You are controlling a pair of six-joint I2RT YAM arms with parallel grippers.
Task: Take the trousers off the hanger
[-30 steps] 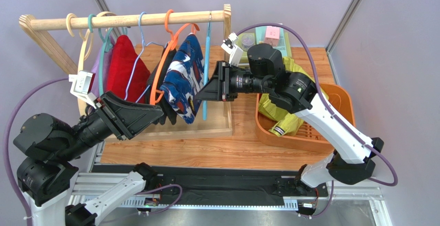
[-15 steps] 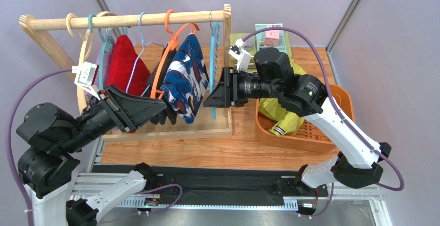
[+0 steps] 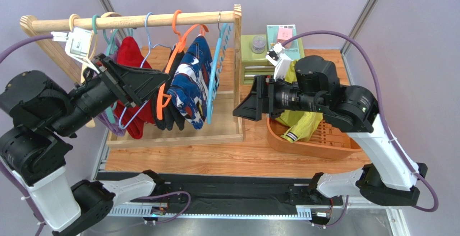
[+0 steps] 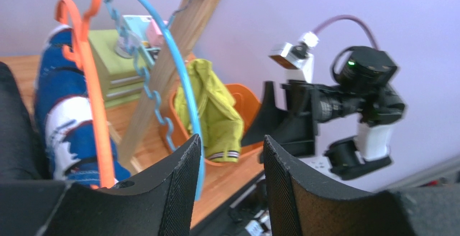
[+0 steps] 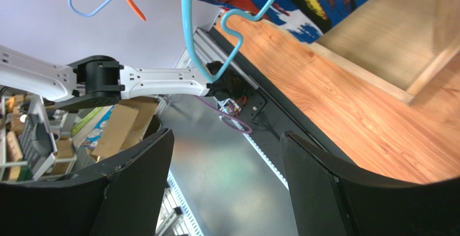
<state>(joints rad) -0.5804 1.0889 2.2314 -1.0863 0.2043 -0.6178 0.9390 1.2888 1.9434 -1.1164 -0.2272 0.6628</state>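
The left gripper (image 3: 161,78) is being held raised and nearly level, its jaws being parted a little with nothing between them. The right gripper (image 3: 239,112) is being held tilted downward opposite, its fingers (image 5: 135,187) being spread wide, the gap empty. The two sets of jaws are being pointed toward each other, well apart. The right arm (image 3: 378,144) is being bent sharply behind its jaws.

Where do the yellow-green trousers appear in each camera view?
Top external: yellow-green trousers right of centre, in the orange basket.
Left wrist: at centre, over the basket's rim.
Right wrist: not in view.
Shared landmark: the navy trousers, seen in all three.
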